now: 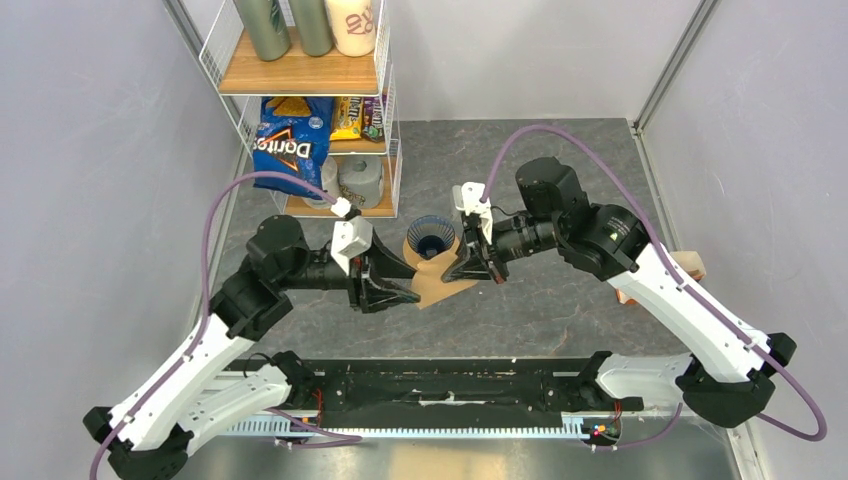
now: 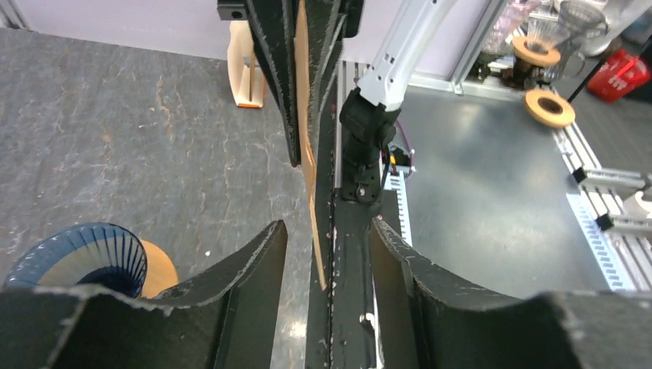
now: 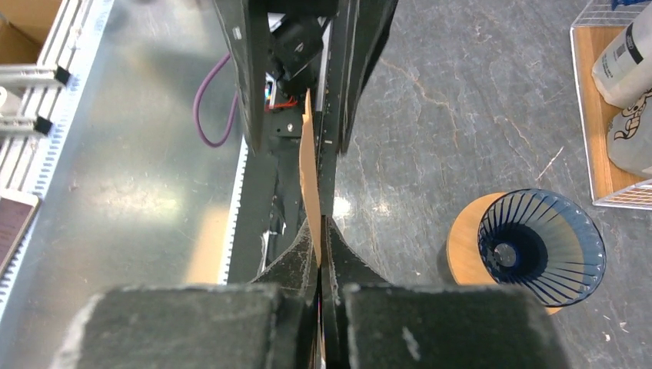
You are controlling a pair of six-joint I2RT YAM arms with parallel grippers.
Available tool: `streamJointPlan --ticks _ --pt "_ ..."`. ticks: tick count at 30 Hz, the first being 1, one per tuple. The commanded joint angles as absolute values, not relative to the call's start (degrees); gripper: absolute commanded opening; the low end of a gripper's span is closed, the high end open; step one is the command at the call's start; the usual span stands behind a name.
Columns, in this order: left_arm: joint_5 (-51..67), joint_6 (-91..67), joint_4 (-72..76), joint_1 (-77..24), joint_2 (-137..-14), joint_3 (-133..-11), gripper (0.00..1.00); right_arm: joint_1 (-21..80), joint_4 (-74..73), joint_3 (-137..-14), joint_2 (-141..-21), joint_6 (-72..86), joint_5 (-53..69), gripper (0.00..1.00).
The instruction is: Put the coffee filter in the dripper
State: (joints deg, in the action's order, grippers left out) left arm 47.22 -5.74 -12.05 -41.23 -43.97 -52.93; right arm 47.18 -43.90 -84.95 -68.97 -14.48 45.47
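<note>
Wire shelf (image 1: 300, 78), Doritos bag (image 1: 290, 150), tumblers (image 1: 268, 28) on top, wooden ring (image 3: 461, 246), grey table (image 1: 560, 160)

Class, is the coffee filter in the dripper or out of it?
Out: right gripper pinches the coffee filter beside the empty dripper.

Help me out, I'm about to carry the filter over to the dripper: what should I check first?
1. Right gripper shut on the filter: ok.
2. Left gripper open, one finger on either side of the filter: ok.
3. Filter free of the left gripper's fingers: cannot tell, one side looks very close.
4. Dripper upright on its wooden ring, mouth up: ok.
5. Dripper empty: ok.
6. Filter spread into a cone: not ok, it is held flat.
</note>
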Motion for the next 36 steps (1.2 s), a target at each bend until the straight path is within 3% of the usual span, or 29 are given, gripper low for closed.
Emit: streamJointPlan --ticks 1,10,20,26,36 --pt "49.8 4.3 -26.9 -40.6 -41.2 -60.3 0.52 48.4 -50.3 -87.1 -68.0 -22.8 47.7 0.00" --pt "56.6 2.9 -23.7 -40.7 -42.6 -60.9 0.44 50.6 -52.5 -84.8 -68.0 -24.4 47.1 0.00" --pt "53.9 -6.3 -16.4 -41.5 -44.6 -59.5 0.38 51.3 -51.5 -84.3 -68.9 -23.1 45.9 0.00" --pt "54.0 -7.3 -15.2 -42.0 -45.3 -59.2 0.24 51.7 -51.6 -84.4 -69.3 -23.3 45.4 0.00" --pt "53.3 -8.1 -14.4 -42.4 -46.1 -59.3 0.08 52.2 -51.9 -84.9 -69.4 -23.9 45.8 0.00"
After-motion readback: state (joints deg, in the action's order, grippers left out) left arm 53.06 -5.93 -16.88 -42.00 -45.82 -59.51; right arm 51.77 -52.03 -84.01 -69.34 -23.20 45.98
